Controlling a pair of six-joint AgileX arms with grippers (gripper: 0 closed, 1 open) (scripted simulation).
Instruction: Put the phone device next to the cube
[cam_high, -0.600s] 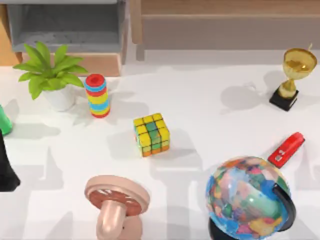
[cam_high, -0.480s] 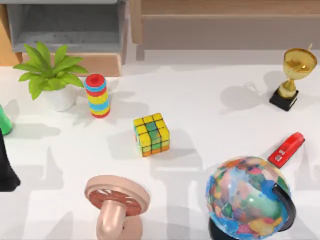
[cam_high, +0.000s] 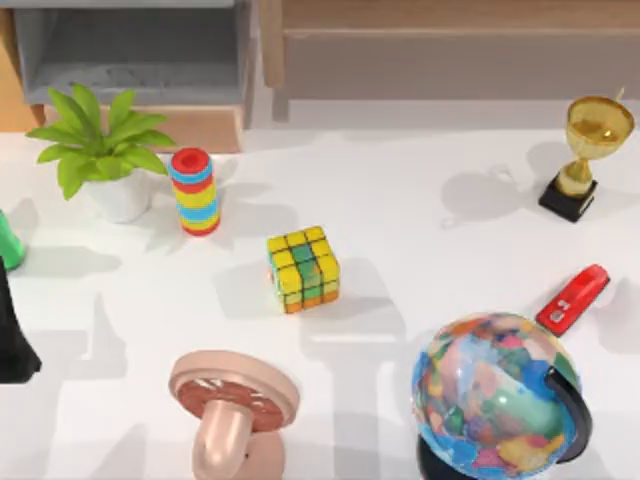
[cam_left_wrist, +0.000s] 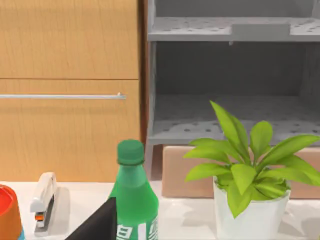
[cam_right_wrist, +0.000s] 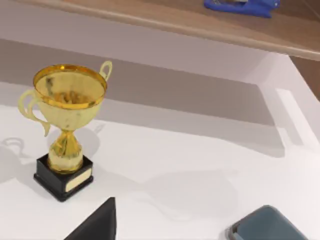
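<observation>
One cube (cam_high: 303, 268) sits mid-table in the top view, upright, with one striped ring stack (cam_high: 195, 190) and one potted plant (cam_high: 105, 152) off to its left. One gold trophy (cam_high: 590, 152) stands at the far right, one red stapler (cam_high: 572, 299) lies near the right edge, and one globe (cam_high: 497, 395) and one pink fan (cam_high: 233, 405) stand at the front. One phone device (cam_right_wrist: 267, 224) lies flat on the table in my right wrist view, apart from the trophy (cam_right_wrist: 66, 127). My left arm (cam_high: 12, 335) is at the left edge beside one green bottle (cam_left_wrist: 132, 195). I cannot tell how either gripper's fingers stand. Since the earlier frames, nothing on the table has shifted.
</observation>
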